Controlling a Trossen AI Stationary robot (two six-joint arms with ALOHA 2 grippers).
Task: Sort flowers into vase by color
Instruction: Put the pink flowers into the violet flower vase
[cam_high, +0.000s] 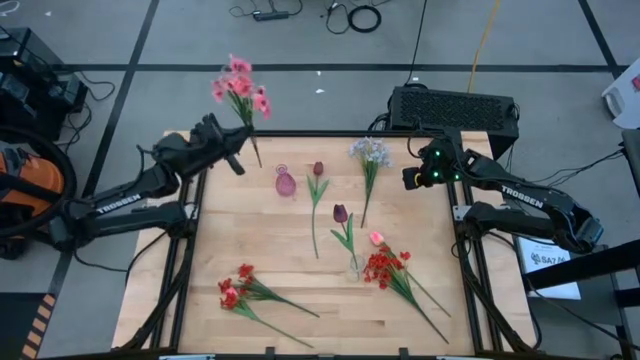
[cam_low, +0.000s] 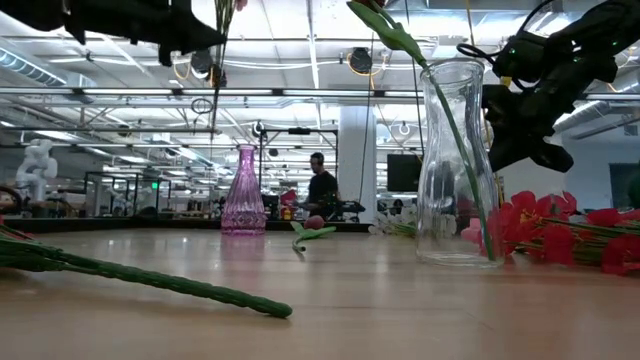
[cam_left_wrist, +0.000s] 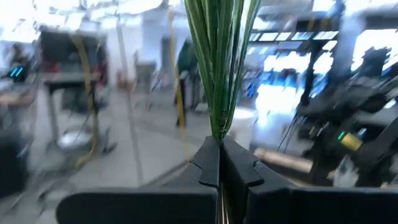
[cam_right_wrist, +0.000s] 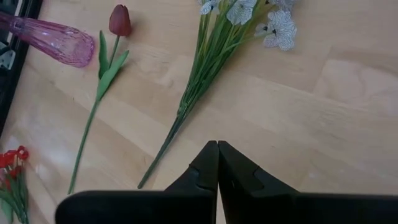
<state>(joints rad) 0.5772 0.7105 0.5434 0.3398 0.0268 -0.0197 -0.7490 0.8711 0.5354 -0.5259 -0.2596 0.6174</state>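
Pink flowers (cam_high: 240, 85) hang at the table's (cam_high: 300, 250) far-left corner, stems pinched in the left gripper's (cam_high: 238, 160) fingers; the long spray could swing and, probably, miss the narrow pink vase (cam_high: 286, 182); the right gripper (cam_high: 408, 178) waits clenched and empty.

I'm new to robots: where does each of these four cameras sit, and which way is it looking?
High view: above, looking straight down on the table; shows both arms, the left claw shut on the pink flowers.
Low view: at tabletop height, looking across at the pink vase and clear vase; the arms enter from above.
Left wrist view: on the left arm, looking past its claw up the gripped stems.
Right wrist view: on the right arm, looking down past its shut claw.
Shared: the high and right wrist views both show the pale sprig.
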